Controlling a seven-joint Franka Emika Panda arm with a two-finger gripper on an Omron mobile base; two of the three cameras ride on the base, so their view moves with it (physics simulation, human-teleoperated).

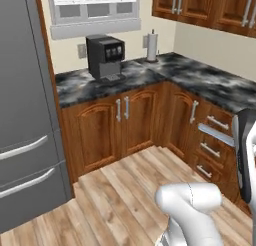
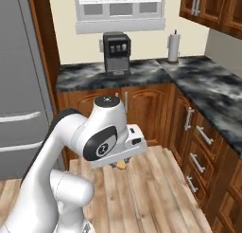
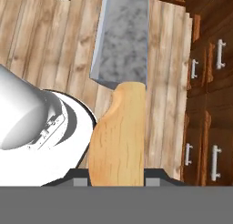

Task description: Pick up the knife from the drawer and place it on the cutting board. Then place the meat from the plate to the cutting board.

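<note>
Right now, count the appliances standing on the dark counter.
2: a black coffee machine under the window and, to its right near the corner, a paper towel holder. More may stand outside the views.

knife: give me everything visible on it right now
The knife is gripped in the end effector by its handle, in the hand view. The handle is light orange-tan with a wood grain and a rounded bulge on one side. The blade is broad, mottled bluish-silver, and points away from the camera; its tip is cut off at the picture's edge. It hangs over the plank floor, touching nothing but the end effector. In the right base view a tan bit of it peeks out under the hand.
</note>
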